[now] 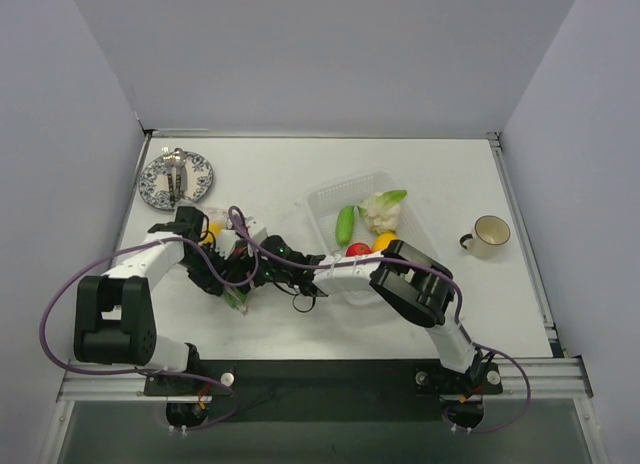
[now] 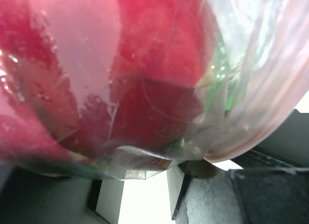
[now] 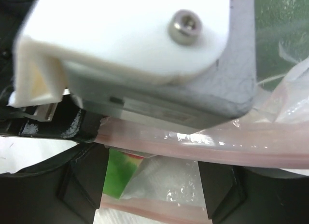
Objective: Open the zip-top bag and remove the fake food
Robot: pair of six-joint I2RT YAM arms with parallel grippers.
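Observation:
The clear zip-top bag (image 1: 238, 289) lies between my two grippers, left of the tray. My left gripper (image 1: 213, 262) is part open at the bag. In the left wrist view the bag (image 2: 251, 89) fills the frame, with a big red fake food piece (image 2: 159, 55) inside. My right gripper (image 1: 264, 262) is open. In the right wrist view its dark fingers (image 3: 82, 185) stand wide apart around the pink zip strip (image 3: 203, 144), with a green piece (image 3: 118, 178) showing in the bag. Cauliflower (image 1: 380, 209), green pod (image 1: 345, 224), and red (image 1: 357, 249) and orange (image 1: 385, 241) pieces lie in the tray.
The rigid clear tray (image 1: 322, 199) stands at centre right, under my right arm. A patterned plate with cutlery (image 1: 175, 177) is at the back left. A cream mug (image 1: 488, 234) stands at the right.

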